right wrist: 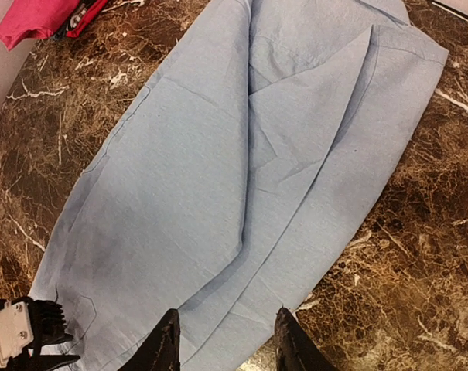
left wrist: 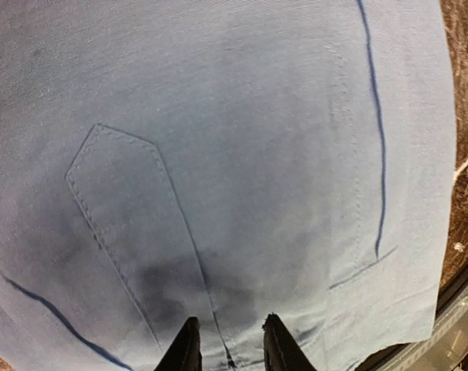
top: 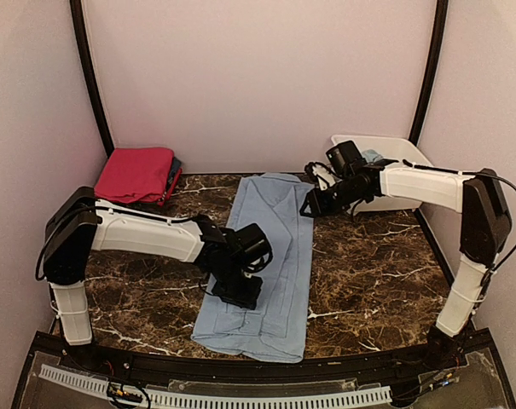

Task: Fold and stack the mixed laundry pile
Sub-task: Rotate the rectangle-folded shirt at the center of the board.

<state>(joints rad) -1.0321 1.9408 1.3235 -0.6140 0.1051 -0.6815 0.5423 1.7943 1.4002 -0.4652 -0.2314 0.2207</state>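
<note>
Far left, you've got the folded magenta-pink stack (top: pixel 136 173) in the back corner of the marble table (top: pixel 368 273). Your left gripper (left wrist: pixel 230 349) is right down on the pale blue shirt (top: pixel 273 247) at its near end. Its fingers are a little apart with cloth showing between them, and honestly I can't tell if it's pinching or just pressing. The shirt lies lengthwise down the middle of the table. Your right gripper (right wrist: pixel 228 342) hangs over its far right edge, fingers spread, holding nothing. The white tub (top: pixel 404 146) sits back right.
</note>
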